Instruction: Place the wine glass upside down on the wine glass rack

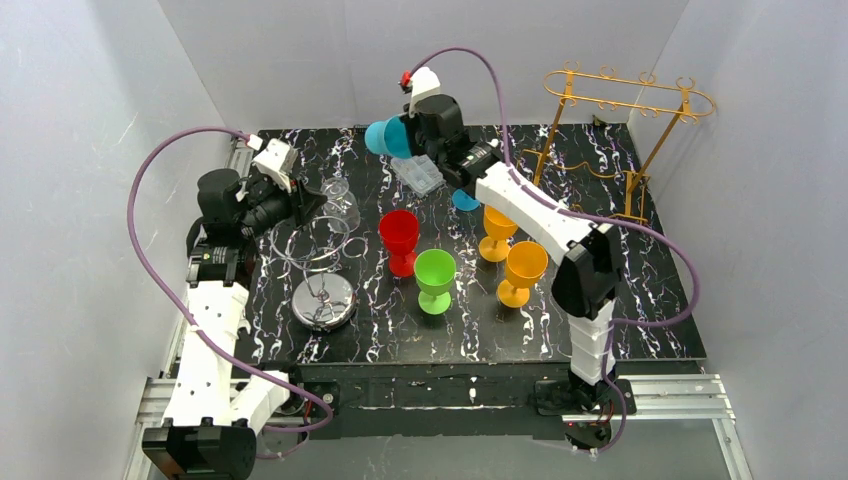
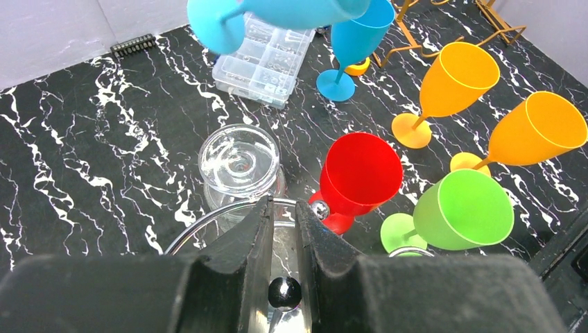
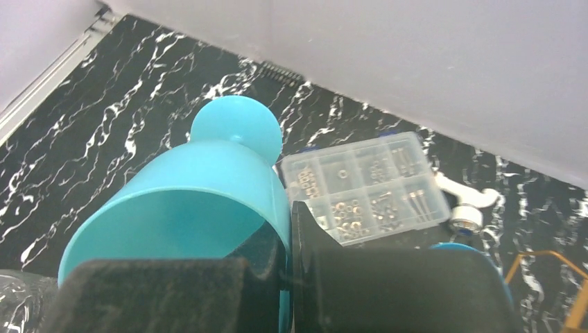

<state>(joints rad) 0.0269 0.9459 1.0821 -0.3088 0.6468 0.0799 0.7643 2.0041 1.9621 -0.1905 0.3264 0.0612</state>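
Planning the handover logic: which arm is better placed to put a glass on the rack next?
Right. The right gripper grips the blue wine glass by its bowl, lifted off the table; the left gripper is closed on the chrome stand, holding no glass.

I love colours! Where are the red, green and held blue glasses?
red glass point(image 1: 399, 230): top view, inside its bowl.
green glass point(image 1: 435, 268): top view, inside its bowl.
held blue glass point(image 3: 215, 170): right wrist view, bowl's outer side.

The blue glass point(image 3: 208, 201), red glass point(image 2: 360, 173) and green glass point(image 2: 464, 208) are smooth, opaque plastic with a soft sheen. The tumbler point(image 2: 239, 163) and box point(image 2: 267, 59) are clear. The chrome rack point(image 1: 323, 300) is mirror-bright metal, the gold rack point(image 1: 625, 110) painted wire. The table point(image 1: 400, 320) is black, white-veined, faintly glossy.
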